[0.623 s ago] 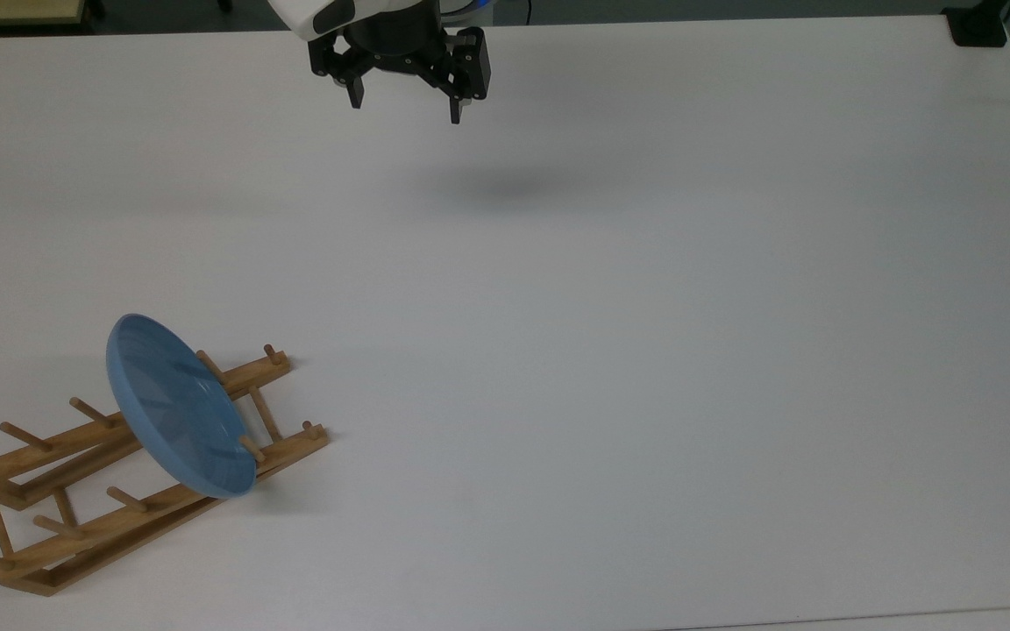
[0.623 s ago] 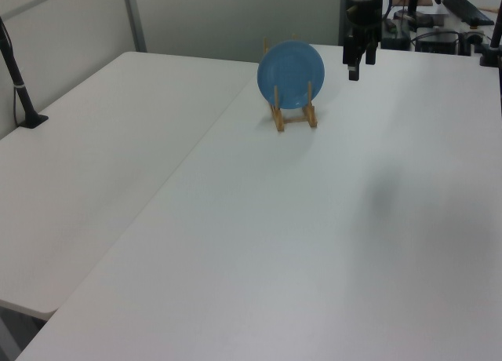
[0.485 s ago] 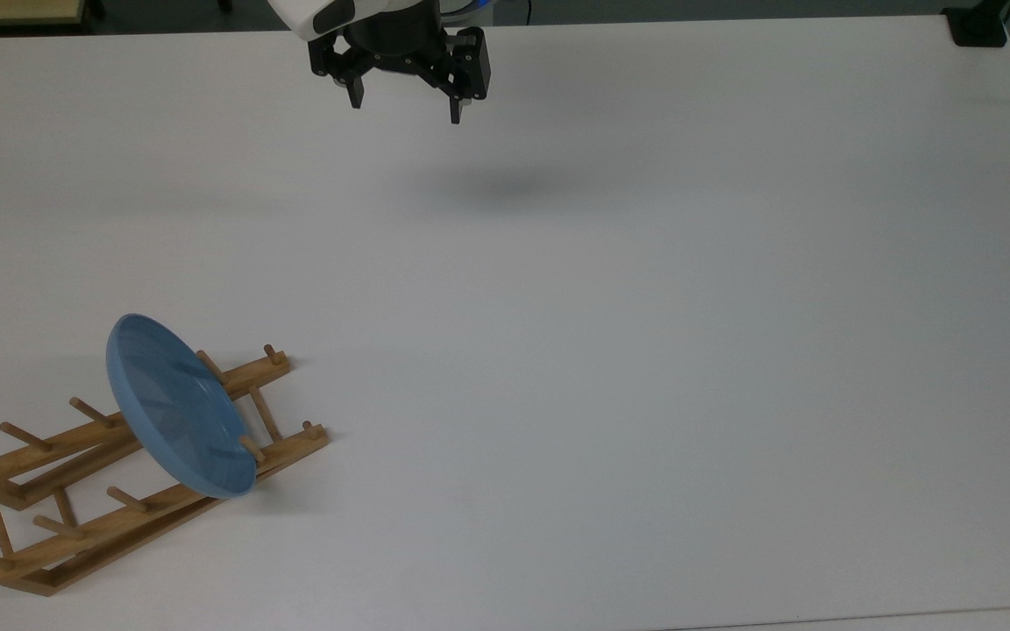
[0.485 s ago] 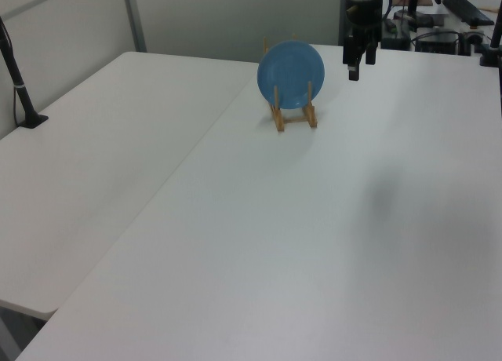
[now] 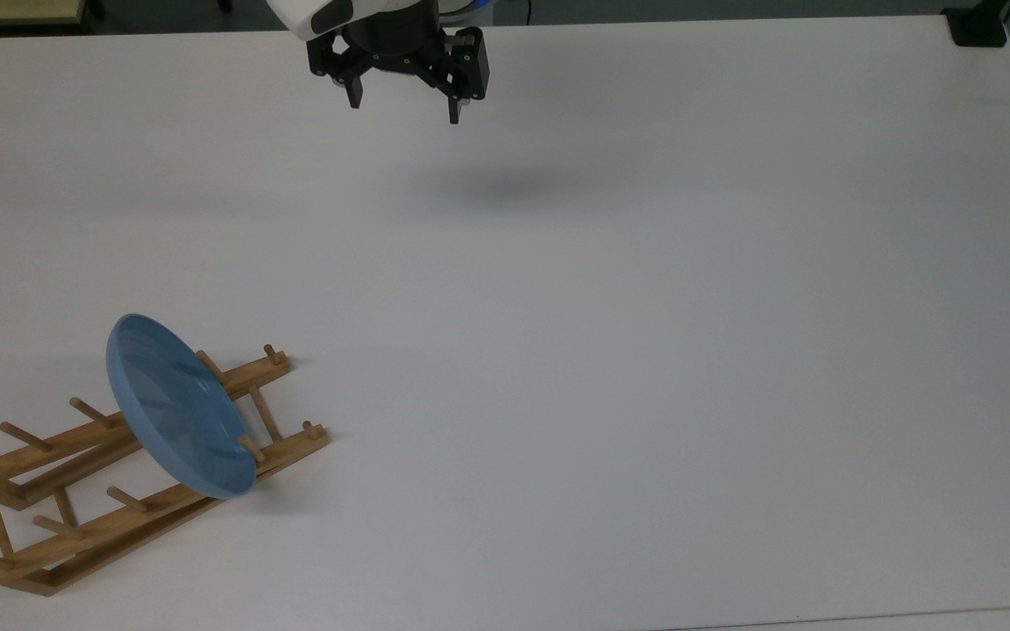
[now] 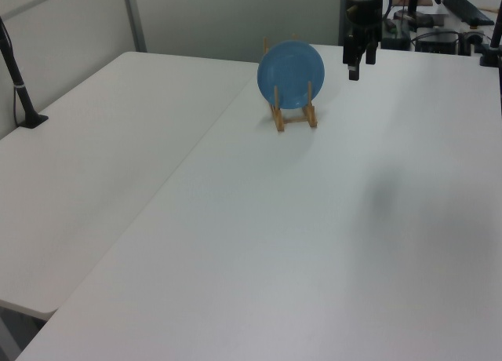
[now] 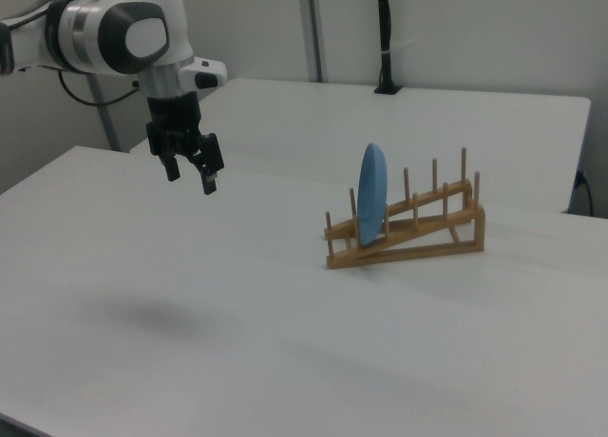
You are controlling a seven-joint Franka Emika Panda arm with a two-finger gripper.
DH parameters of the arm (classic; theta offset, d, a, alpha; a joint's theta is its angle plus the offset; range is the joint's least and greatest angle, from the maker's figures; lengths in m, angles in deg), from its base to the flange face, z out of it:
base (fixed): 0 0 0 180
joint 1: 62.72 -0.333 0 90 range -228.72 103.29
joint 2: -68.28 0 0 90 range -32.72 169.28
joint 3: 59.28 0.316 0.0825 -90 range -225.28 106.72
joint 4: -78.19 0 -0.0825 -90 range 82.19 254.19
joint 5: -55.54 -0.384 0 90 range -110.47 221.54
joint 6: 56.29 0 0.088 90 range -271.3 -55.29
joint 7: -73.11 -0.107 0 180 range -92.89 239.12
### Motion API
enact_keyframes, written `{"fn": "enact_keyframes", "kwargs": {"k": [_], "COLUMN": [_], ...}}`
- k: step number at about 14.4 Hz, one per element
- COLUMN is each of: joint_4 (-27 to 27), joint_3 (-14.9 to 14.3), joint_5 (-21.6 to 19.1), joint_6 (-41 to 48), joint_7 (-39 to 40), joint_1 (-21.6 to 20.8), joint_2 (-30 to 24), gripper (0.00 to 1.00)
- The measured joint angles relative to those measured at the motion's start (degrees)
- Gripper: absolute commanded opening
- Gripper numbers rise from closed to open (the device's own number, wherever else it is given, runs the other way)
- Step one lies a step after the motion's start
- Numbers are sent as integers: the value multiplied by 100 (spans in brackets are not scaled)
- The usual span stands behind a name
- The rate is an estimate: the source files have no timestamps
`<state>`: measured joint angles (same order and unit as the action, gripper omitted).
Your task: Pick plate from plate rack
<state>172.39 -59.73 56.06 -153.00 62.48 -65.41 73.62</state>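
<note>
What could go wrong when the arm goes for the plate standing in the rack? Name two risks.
1. The plate stands on edge between thin pegs of the plate rack; a sideways nudge from the open gripper may tip it or shift the light rack.
2. The gripper hangs far off above the table; the fingers could strike a peg on descent.

I lose most of the plate rack [image 6: 294, 118] in the left view: the plate [image 6: 291, 64] covers its far length, and I see just the near end with two pegs. In the top view the rack's [image 5: 132, 460] far pegs run off the top view's left edge, and the arm is cropped at the top above the gripper [image 5: 401, 103]. In the left view the gripper [image 6: 359, 65] is small, but I can see its open fingers.
</note>
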Motion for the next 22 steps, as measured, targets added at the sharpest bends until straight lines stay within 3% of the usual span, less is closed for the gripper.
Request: {"fn": "enact_keyframes", "kwargs": {"k": [6, 11, 16, 22], "joint_4": [0, 6, -159, -360], "joint_3": [0, -4, -67, -559], "joint_5": [0, 0, 63, 1388], "joint_6": [0, -8, -340, -2922], "joint_7": [23, 739, 939, 1072], "joint_1": [4, 30, 39, 106], "joint_2": [1, 16, 242, 779], "gripper": [100, 100, 97, 76]}}
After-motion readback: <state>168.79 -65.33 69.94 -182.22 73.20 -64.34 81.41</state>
